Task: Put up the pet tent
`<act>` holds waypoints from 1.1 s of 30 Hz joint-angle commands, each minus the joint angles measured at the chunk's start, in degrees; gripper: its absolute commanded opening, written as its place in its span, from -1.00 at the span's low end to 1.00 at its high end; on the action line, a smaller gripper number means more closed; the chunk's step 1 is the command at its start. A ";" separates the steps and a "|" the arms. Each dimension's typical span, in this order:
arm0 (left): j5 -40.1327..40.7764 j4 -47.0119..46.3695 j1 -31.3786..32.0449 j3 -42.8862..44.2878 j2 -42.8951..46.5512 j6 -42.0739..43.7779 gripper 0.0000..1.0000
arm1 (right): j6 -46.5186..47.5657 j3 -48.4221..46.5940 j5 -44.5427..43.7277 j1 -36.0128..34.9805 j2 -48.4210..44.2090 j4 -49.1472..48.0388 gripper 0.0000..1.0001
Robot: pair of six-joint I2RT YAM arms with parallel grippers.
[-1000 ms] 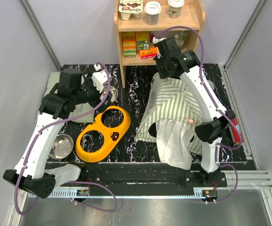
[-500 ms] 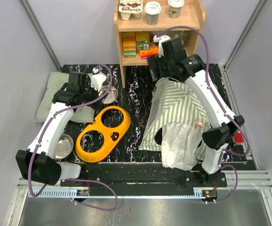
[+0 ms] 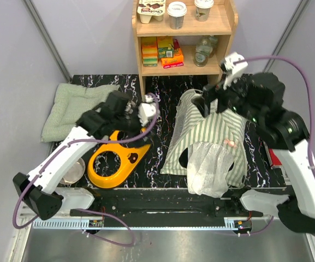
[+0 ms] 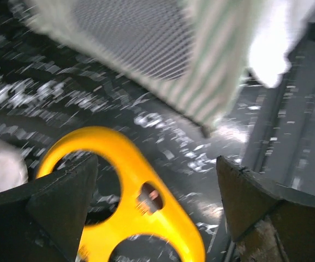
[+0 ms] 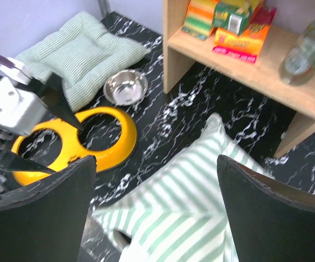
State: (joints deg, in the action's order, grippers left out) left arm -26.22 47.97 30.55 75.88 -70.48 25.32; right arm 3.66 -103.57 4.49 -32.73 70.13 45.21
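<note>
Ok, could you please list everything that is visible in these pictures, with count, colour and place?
tent: 1, green-white striped with white mesh, right of centre on the table
bowl holder: 1, yellow, left of the tent
cushion: 1, pale green, far left corner
bowls: 2, steel, one between cushion and shelf, one near left, partly hidden
shelf: 1, wooden, far centre
cups: 2, white, top of shelf
boxes: several, mixed colours, lower shelf
bottles: 2, clear, lower shelf
table: 1, black marbled
left claw: 1, black, open, over the holder
right claw: 1, black, open, over the tent's far end
</note>
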 commanded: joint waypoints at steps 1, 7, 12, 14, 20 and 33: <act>-5.60 -1.73 12.23 2.96 -4.39 -4.48 0.90 | -3.22 9.85 6.29 -0.32 -6.65 1.28 0.86; 0.02 -10.33 18.76 -0.99 -9.76 -7.91 0.96 | 2.04 23.38 38.97 -1.19 -15.88 2.08 0.29; 2.93 -16.76 20.43 -3.37 -12.66 -11.17 0.91 | 14.42 35.97 32.17 -5.06 -23.63 2.06 -0.28; 3.54 -18.25 21.13 -3.63 -13.89 -12.48 0.82 | 19.87 38.08 31.19 -5.15 -23.29 4.09 -0.37; 9.42 -20.46 21.31 -4.60 -15.74 -10.83 -0.06 | 30.60 44.23 27.61 -5.67 -20.83 8.14 -0.51; 1.62 -15.45 14.03 -3.72 -13.46 2.00 -0.68 | 46.24 60.59 -21.31 -23.08 -11.26 -21.19 -0.62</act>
State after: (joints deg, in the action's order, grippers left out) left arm -21.02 32.56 46.37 71.35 -86.35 21.71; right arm 41.76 -43.59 5.65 -53.54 53.76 39.33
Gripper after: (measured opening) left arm 0.165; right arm 0.224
